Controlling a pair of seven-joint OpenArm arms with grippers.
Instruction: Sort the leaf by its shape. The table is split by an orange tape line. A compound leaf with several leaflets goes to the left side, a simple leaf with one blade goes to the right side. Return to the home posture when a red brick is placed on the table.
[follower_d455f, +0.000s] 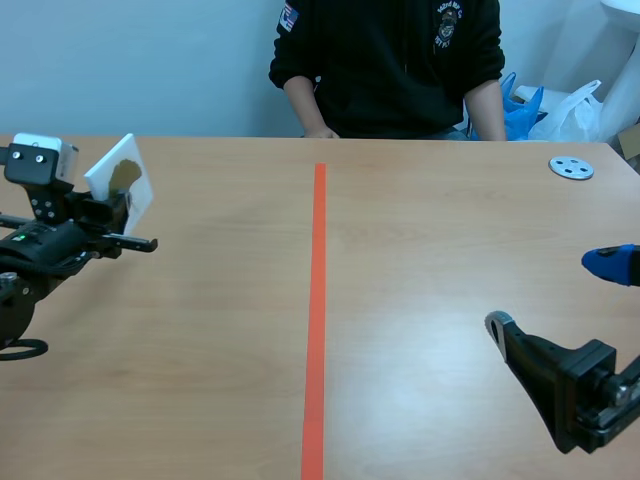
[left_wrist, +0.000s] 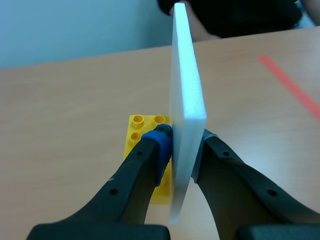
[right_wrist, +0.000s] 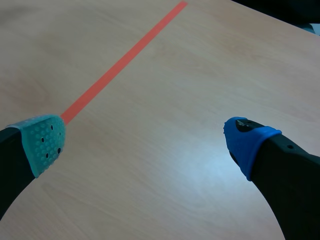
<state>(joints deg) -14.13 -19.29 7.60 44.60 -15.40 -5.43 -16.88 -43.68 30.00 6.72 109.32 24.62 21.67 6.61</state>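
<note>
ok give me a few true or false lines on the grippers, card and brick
1. The left gripper is shut on a white card. True.
2. The right gripper holds a card too. False: it is open and holds nothing.
3. A red brick is in view. False: the only brick seen is yellow, beneath the left gripper.
4. The card is left of the tape. True.
5. The disc lies left of the tape. False: it lies on the right, at the far side.
</note>
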